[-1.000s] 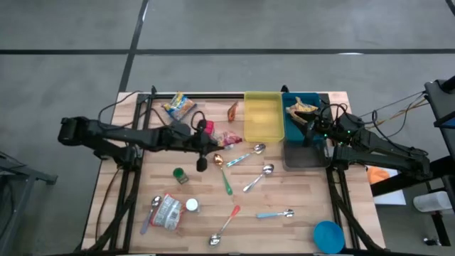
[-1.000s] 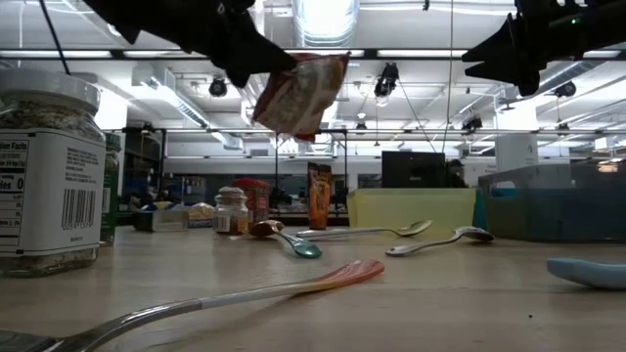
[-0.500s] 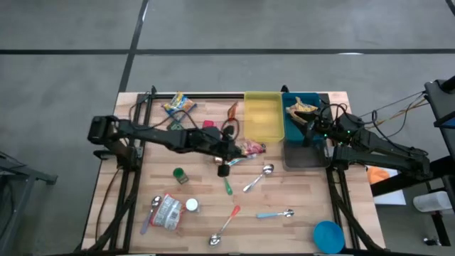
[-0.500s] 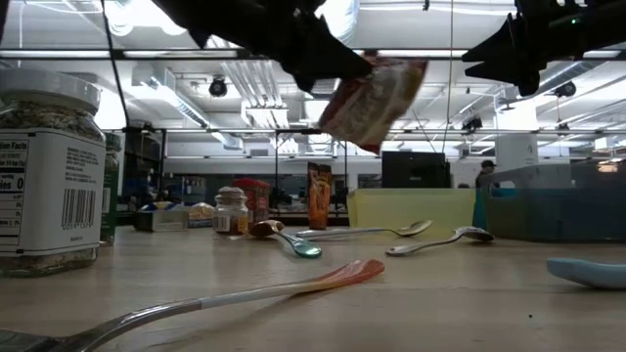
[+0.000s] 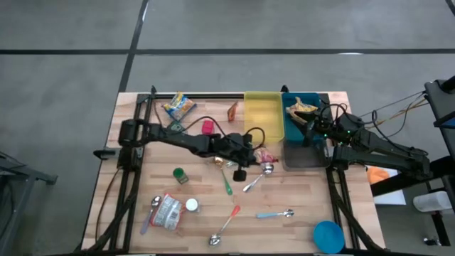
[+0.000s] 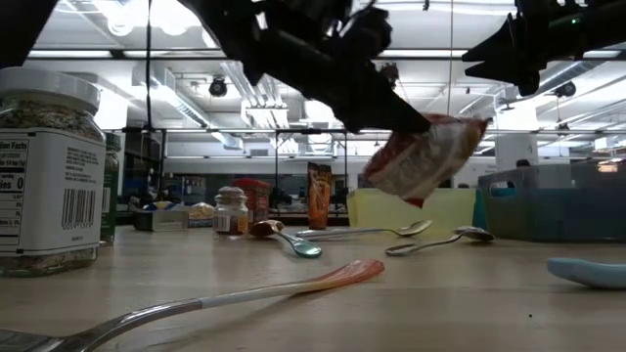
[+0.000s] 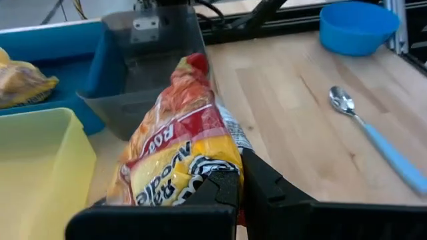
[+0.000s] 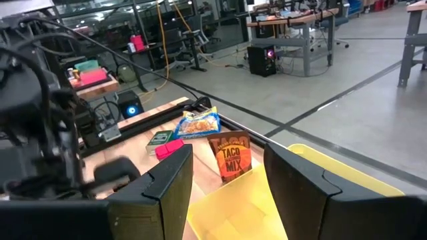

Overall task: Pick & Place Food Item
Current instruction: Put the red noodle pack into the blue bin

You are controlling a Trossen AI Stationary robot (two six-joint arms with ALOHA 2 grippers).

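The left gripper [image 7: 237,183] is pinching a noodle packet [image 7: 179,150] between closed fingers, holding it in the air above the table [image 5: 298,192], just beside the yellow bin [image 5: 264,117] and grey bin [image 5: 303,153]. The right gripper [image 8: 227,180] is hovering over the bins, its fingers standing apart and gripping nothing.

bright ceiling lights glare in the low view; arm silhouetted.

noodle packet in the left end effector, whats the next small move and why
Probably carry it a little farther toward the bins. The left end effector is shut on the noodle packet, held above the table beside the yellow bin and the grey bin, over neither yet. Which bin is meant, I cannot tell.
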